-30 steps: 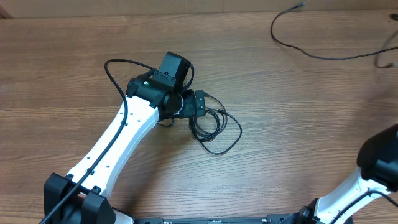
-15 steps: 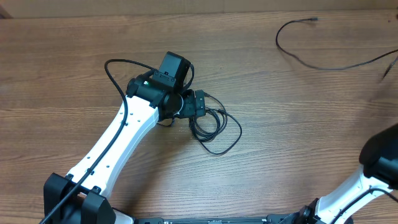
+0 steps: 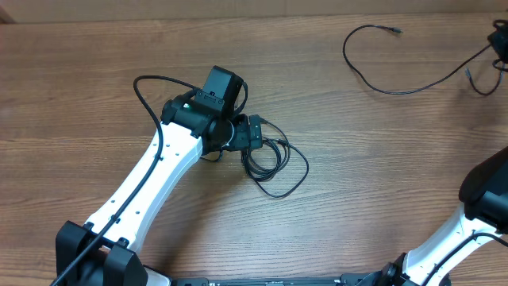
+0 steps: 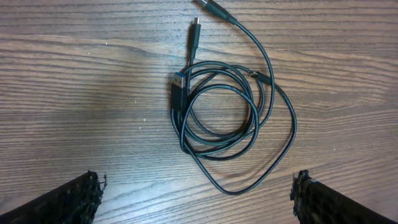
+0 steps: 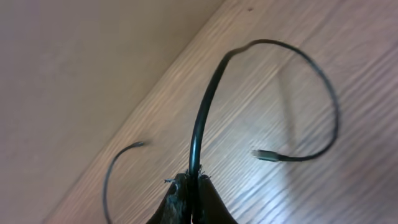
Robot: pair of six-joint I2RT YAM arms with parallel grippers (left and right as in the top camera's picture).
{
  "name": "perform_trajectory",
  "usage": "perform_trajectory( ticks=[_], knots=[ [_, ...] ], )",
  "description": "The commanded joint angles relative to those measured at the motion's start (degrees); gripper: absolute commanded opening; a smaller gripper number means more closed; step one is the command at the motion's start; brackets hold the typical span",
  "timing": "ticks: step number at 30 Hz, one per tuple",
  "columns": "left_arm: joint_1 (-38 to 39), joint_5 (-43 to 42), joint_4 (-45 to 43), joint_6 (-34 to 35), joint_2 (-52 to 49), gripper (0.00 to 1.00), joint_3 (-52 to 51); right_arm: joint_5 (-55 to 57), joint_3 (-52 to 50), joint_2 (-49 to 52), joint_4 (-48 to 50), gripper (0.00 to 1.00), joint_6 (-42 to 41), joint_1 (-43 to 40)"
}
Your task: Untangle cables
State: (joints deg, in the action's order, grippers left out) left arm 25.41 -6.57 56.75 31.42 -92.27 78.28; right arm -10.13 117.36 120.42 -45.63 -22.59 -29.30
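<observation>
A bundle of thin black cables (image 3: 270, 163) lies coiled at the table's middle; in the left wrist view the bundle (image 4: 178, 99) shows overlapping loops and several plug ends. My left gripper (image 3: 254, 133) hangs over it, open (image 4: 196, 208), its fingertips (image 4: 71, 199) wide apart and touching nothing. A separate cable (image 3: 381, 86) curves across the far right of the table, its plug end (image 3: 395, 30) lying free. My right gripper (image 3: 500, 40) is at the far right edge, shut (image 5: 194, 180) on this cable (image 5: 202, 118). The cable's other plug (image 5: 264, 154) hangs near the wood.
The wooden table (image 3: 381, 199) ends along the top of the overhead view. The left arm's own thicker wire (image 3: 147, 87) loops out beside its white link. The right arm's base link (image 3: 484, 199) stands at the lower right. Beyond the table edge is a beige surface (image 5: 74, 62).
The right gripper has come into the overhead view at the far right edge, and the separate cable has shifted with it, its free plug sliding nearer. The left arm and the coiled bundle have not moved.
</observation>
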Motion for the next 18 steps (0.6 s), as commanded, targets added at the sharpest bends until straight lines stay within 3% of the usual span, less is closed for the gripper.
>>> perform_trajectory(
  ticks=[1, 5, 6, 8, 16, 18],
  knots=[
    [-0.3, 0.6, -0.1, 0.3, 0.0, 1.00, -0.1, -4.1, -0.7, -0.5, 0.5, 0.11, 3.1, 1.2],
    [-0.3, 0.6, -0.1, 0.3, 0.0, 1.00, -0.1, -3.6, -2.2, -0.3, 0.5, 0.42, 5.3, 2.3],
    [-0.3, 0.6, -0.1, 0.3, 0.0, 1.00, -0.1, -3.4, -2.3, -0.1, 0.2, 0.58, 5.3, 2.5],
    [-0.3, 0.6, 0.0, 0.3, 0.0, 1.00, -0.1, -3.4, -2.3, 0.2, 0.0, 0.73, 5.3, 2.7],
    [-0.3, 0.6, 0.0, 0.3, 0.0, 0.99, -0.1, -3.5, -2.3, 0.3, -2.7, 0.79, 5.0, 2.7],
    [-0.3, 0.6, 0.0, 0.3, 0.0, 1.00, -0.1, -3.5, -2.3, 0.3, -4.5, 0.84, 5.0, 2.8]
  ],
)
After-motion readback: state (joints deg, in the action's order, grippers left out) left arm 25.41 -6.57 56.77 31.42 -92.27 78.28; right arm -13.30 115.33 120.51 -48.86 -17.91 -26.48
